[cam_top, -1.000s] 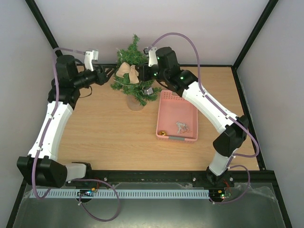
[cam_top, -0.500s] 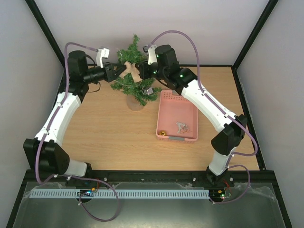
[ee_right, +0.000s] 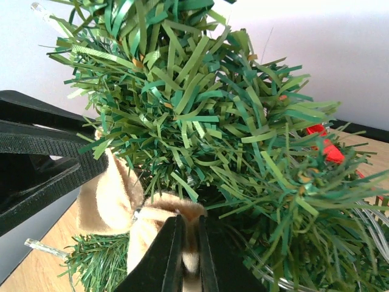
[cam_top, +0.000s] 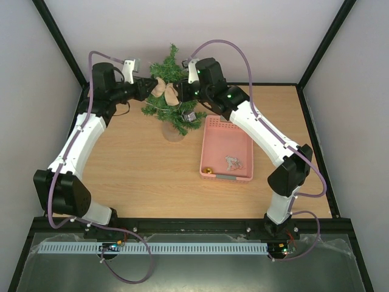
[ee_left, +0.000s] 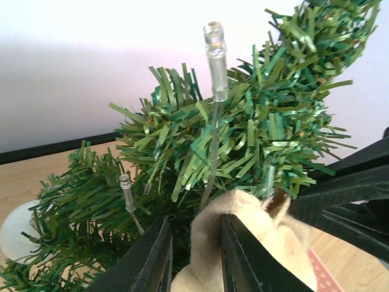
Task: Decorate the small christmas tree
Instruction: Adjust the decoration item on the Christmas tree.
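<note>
**Hazard register: bow fitting in the upper branches**

1. table [cam_top: 134,164]: wooden top, carries every item below.
2. small christmas tree [cam_top: 176,73]: upright at the far middle of the table on its clear base [cam_top: 173,132], just left of the pink basket. It looks light and top-heavy, so a sideways tug from either arm would probably tip or drag it.
3. pink basket [cam_top: 231,137]: holds a few loose ornaments [cam_top: 232,162]. A tree toppling to the right would land against it.
4. beige bow [cam_top: 165,91]: lies in the upper branches, gripped from both sides. Opposed pulls on soft fabric could lift it off the branch, or it could leave with whichever claw lets go last.
5. left gripper [ee_left: 194,255]: jaws narrow, closed on 1 loop of the bow. The cloth may snag on the pads at release.
6. right gripper [ee_right: 190,258]: jaws almost together, pinching the edge of the other loop. Same snag risk.
7. LED bulb [ee_left: 214,42]: on a thin stalk just above the left fingers. It is likely to be hooked or bent if that arm backs out carelessly.
</note>
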Robot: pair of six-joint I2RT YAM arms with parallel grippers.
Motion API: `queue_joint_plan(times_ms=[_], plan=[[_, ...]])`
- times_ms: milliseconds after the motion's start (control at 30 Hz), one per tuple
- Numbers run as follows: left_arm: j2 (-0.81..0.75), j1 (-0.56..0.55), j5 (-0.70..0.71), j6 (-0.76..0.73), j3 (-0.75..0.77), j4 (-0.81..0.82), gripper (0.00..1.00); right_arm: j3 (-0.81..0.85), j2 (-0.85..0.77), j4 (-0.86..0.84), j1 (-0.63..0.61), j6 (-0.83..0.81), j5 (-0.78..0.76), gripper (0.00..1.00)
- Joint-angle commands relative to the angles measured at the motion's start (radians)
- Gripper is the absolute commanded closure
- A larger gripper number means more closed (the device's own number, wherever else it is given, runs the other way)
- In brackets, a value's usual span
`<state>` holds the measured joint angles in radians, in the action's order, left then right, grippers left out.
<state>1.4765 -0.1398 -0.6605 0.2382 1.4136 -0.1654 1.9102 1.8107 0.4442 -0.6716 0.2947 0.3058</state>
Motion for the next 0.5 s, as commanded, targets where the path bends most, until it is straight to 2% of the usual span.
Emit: queue_joint_plan(times_ms=[0,267,467], plan=[[0.014,-0.007,0.061,-0.051,0.009,-0.007,0.75,0.016,-0.009,0.016,0.004,-0.004,-0.027,0.91],[0.005,-0.009,0.024,-0.012,0.008,0.011,0.72,0.002,-0.038,0.003,0.004,-0.007,-0.024,0.79],[-0.025,-0.008,0.013,0.055,0.025,0.011,0.66,-0.057,-0.105,-0.008,0.004,-0.002,-0.022,0.76]])
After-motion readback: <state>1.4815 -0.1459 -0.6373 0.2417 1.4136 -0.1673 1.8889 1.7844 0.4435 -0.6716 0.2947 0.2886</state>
